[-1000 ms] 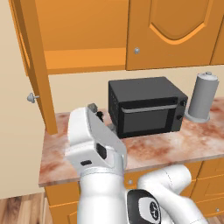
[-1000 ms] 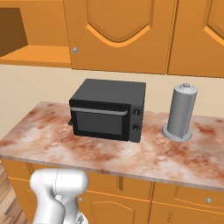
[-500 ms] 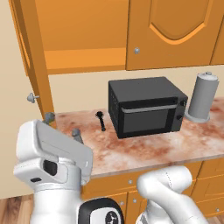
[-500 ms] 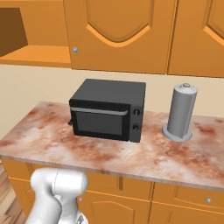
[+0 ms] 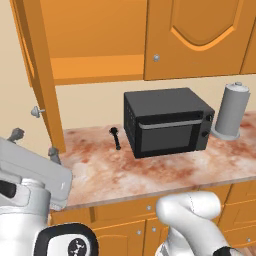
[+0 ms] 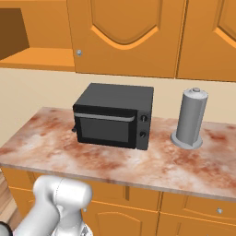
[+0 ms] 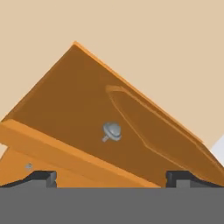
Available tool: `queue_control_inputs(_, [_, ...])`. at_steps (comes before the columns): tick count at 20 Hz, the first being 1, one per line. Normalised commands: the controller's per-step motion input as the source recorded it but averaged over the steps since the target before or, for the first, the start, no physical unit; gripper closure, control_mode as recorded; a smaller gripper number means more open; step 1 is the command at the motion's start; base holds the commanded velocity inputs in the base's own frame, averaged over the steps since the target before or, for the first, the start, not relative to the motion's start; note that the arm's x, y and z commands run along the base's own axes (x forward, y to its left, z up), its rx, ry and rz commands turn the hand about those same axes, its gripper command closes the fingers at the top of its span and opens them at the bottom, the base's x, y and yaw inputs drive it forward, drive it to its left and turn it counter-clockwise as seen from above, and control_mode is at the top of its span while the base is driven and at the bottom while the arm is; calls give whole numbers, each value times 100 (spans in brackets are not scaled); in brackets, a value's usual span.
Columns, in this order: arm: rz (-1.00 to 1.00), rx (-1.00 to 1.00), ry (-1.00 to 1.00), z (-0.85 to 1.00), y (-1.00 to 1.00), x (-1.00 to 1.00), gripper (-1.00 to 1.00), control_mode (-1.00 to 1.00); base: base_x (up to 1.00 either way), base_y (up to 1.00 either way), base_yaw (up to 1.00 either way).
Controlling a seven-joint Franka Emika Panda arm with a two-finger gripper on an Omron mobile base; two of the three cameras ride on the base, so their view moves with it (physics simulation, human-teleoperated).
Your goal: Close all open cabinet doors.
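The open cabinet door (image 5: pixel 44 75) stood swung out at the far left; the gripper (image 7: pixel 111 177) faced its knob (image 7: pixel 112 131) — fingers spread wide, seemingly holding nothing.

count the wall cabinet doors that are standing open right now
1. The open cabinet door swings out edge-on at the left of the left base view, over the counter's end; its knob faces the hand view. The door above the microwave is shut. Others may be out of frame.
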Motion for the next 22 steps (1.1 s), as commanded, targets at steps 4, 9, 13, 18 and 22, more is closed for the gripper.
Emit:
queue_control_inputs(4, [-7, 0, 3, -17, 59, 32, -100, -100, 0, 0, 0])
queue_control_inputs(9, [-9, 0, 6, -12, 47, 43, -100, -100, 0, 0, 0])
queue_control_inputs(13, [-9, 0, 2, -1, 14, 53, -100, -100, 0, 0, 0])
queue_control_inputs(18, [-5, 0, 4, -4, 2, 54, -100, -100, 0, 0, 0])
queue_control_inputs(22, [-5, 0, 7, -3, 1, 52, -100, -100, 0, 0, 0])
